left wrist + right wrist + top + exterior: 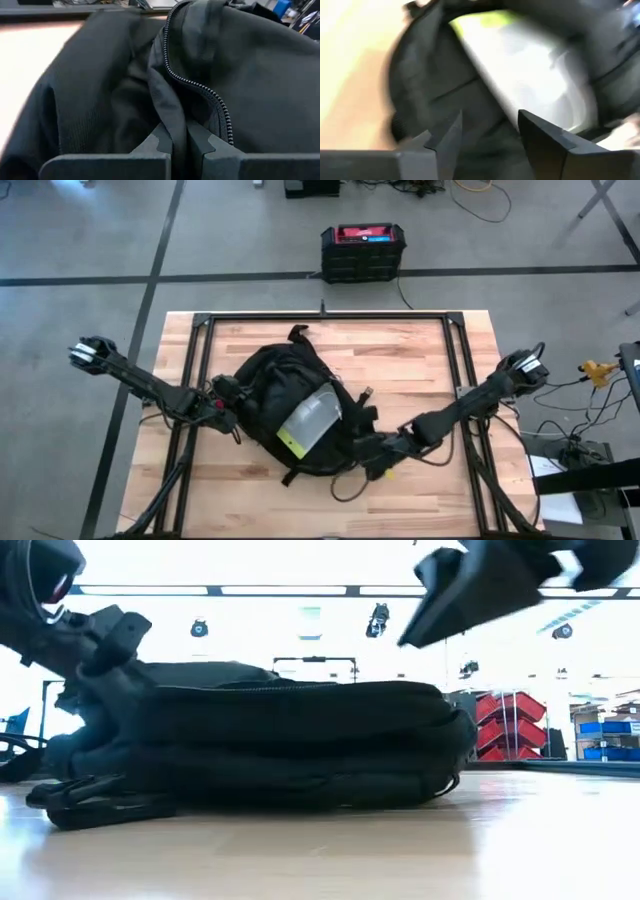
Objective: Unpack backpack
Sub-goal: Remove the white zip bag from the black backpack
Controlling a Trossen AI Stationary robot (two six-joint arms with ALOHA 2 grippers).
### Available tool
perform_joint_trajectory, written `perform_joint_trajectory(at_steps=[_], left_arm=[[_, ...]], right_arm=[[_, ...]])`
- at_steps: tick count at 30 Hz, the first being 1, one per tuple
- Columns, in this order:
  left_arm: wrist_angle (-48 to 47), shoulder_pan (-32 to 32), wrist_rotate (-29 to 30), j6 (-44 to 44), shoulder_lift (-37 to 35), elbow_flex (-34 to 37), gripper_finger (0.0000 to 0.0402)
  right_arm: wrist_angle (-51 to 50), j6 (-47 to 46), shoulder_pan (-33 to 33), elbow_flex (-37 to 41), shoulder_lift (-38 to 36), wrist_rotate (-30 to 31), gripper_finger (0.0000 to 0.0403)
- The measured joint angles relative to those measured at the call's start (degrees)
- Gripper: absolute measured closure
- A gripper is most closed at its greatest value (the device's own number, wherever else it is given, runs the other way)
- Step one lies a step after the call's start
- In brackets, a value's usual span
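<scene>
Pale wood worktop [420, 360] fills the middle of the high view, and the backpack [270, 395] lies flat at its centre. From my seat, near things first: my left gripper [179, 142] has its fingers [155, 145] clenched on a fold of black fabric beside the zip [200, 90], I judge to hold the opening steady. My right gripper [487, 132] hovers with fingers spread apart over a pale translucent pouch [310, 420] showing lower centre of the pack, likely what comes out first. Farther off, at upper centre of the frame, a black box with a red top [362, 250] sits on the floor.
</scene>
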State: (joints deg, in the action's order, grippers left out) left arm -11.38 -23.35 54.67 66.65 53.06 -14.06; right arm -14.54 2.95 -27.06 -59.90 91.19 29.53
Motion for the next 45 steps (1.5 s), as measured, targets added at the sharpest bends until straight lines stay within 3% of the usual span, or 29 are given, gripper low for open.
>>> perform_joint_trajectory(at_steps=[4,11,19,27,33,38,42,45], left_arm=[[0.4,0.0,-0.5,3.5,1.7,1.5,0.0401],[2.1,0.0,-1.9,4.6,5.3,1.6,0.0401],[3.9,0.0,-2.8,6.1,9.1,1.6,0.0401],[5.8,0.0,-3.0,6.1,11.4,1.7,0.0401],[8.0,0.0,-3.6,6.1,12.7,1.7,0.0401],[9.0,0.0,-3.8,5.9,14.0,1.8,0.0401],[9.8,0.0,-4.0,5.8,14.1,1.8,0.0401],[10.7,0.0,-4.4,5.3,13.5,1.8,0.0401]], right_arm=[[0.7,6.3,4.6,-3.8,3.6,-1.0,0.0189],[8.0,15.2,10.2,-8.4,14.7,-15.5,0.0167],[7.7,21.7,11.8,-14.3,23.9,-11.7,0.0174],[7.8,21.2,11.9,-15.8,23.9,-8.1,0.0204],[11.8,21.1,12.0,-16.0,24.0,5.7,0.0219],[11.9,20.0,12.6,-15.8,24.2,-0.6,0.0224],[12.1,18.5,12.9,-15.7,24.7,-0.8,0.0231],[11.9,17.0,13.4,-15.7,24.9,-0.8,0.0277]])
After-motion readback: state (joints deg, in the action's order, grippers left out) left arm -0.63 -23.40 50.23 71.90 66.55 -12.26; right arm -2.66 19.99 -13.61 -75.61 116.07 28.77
